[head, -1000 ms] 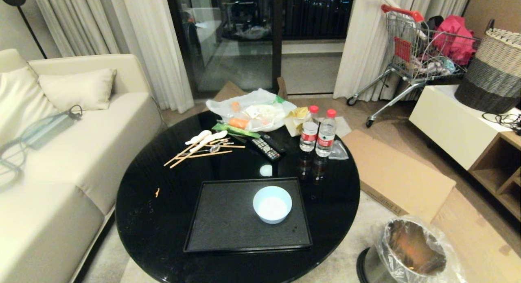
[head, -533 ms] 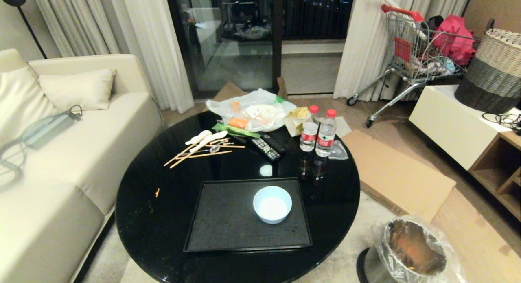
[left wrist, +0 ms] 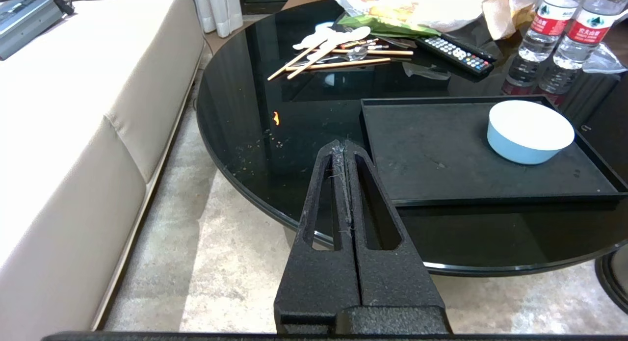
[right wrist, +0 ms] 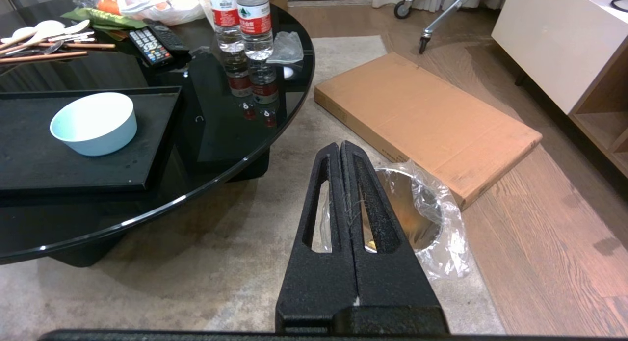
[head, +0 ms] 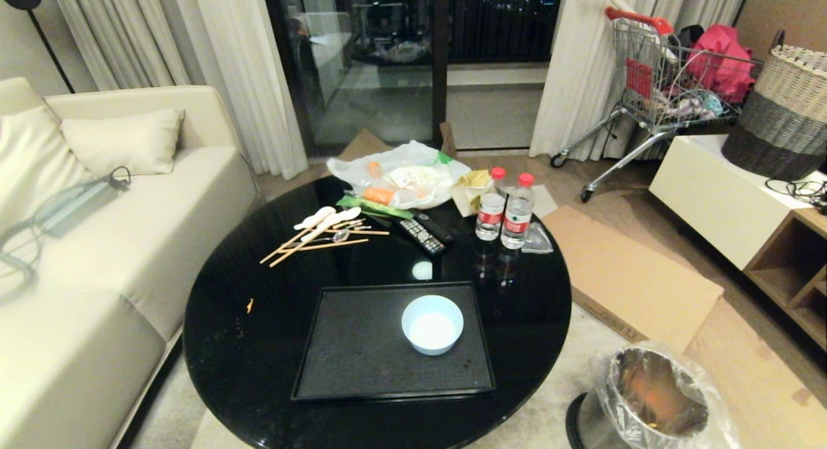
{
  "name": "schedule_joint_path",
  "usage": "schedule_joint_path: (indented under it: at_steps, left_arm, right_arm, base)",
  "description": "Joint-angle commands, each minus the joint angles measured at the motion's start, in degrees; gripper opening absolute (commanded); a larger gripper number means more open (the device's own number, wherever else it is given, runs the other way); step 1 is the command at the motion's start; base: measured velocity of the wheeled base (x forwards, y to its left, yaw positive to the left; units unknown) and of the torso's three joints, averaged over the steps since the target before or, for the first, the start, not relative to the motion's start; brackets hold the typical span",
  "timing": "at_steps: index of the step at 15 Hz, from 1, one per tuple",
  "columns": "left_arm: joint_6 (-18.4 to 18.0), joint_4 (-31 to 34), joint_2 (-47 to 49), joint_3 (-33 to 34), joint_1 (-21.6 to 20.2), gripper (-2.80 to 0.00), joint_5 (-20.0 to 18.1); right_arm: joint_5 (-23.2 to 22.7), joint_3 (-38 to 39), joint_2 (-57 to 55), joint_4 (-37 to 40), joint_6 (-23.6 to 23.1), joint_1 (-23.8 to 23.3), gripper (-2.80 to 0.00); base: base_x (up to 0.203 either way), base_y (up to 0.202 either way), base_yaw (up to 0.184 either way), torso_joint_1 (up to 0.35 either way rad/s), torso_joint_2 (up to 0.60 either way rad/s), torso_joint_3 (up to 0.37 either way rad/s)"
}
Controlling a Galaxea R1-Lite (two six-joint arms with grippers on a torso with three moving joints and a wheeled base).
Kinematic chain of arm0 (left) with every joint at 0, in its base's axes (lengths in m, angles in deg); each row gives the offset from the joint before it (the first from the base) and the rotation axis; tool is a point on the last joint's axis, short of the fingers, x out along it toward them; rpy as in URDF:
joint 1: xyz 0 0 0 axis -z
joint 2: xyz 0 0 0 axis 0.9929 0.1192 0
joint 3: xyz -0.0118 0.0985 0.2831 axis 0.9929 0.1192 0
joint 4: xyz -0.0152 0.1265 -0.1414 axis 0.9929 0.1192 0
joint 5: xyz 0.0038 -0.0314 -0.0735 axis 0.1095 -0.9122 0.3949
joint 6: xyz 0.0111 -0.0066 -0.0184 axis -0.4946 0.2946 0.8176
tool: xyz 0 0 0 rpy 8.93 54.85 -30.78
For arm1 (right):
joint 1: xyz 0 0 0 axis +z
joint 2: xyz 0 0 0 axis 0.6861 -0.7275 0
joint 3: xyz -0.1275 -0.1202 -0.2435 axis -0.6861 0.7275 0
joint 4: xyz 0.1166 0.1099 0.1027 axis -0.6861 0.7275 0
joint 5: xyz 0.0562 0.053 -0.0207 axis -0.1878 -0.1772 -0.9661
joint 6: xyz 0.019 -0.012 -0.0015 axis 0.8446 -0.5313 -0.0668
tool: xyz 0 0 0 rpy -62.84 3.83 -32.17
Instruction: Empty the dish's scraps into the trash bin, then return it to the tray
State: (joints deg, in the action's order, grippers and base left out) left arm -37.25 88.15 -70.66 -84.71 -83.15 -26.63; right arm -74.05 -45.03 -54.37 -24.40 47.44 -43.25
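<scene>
Round black table [head: 271, 345] at centre. Chopsticks and white spoons [head: 323, 232] at its 11 o'clock; remote control [head: 423, 236] and plastic bag of food [head: 400, 174] at 12; two water bottles [head: 504, 207] at 1. Sofa [head: 97, 242] at 9 o'clock; flat cardboard box [head: 630, 278] at 3; shopping cart [head: 665, 81] and wicker basket [head: 785, 113] at 2.

The left gripper [left wrist: 343, 147] is matte black, rough-textured plastic: two tapering fingers [left wrist: 324, 203], each pierced by a long slot, stray fibres caught along their seam. The right gripper [right wrist: 340, 148] looks identical.
</scene>
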Motion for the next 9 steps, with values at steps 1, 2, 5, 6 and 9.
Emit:
schedule_joint_path:
  at_steps: [1,2,5,6,9]
  left_arm:
    - [0.0,0.0,0.0,0.0,0.0,-2.8,0.0]
    - [0.0,0.0,0.0,0.0,0.0,-2.8,0.0]
    - [0.0,0.0,0.0,0.0,0.0,-2.8,0.0]
    - [0.0,0.0,0.0,0.0,0.0,-2.8,0.0]
    - [0.0,0.0,0.0,0.0,0.0,-2.8,0.0]
  right_arm:
    - [0.0,0.0,0.1,0.0,0.0,0.0,-2.8]
    - [0.0,0.0,0.1,0.0,0.0,0.0,-2.8]
    - [0.0,0.0,0.1,0.0,0.0,0.0,-2.8]
    - [0.0,0.0,0.1,0.0,0.0,0.0,-2.8]
    - [0.0,0.0,0.1,0.0,0.0,0.0,-2.8]
  base:
    - [0.0,0.0,0.0,0.0,0.0,0.0]
    - [0.0,0.0,0.0,0.0,0.0,0.0]
    - [0.0,0.0,0.0,0.0,0.0,0.0]
    - [0.0,0.0,0.0,0.0,0.0,0.0]
    - [0.0,0.0,0.0,0.0,0.0,0.0]
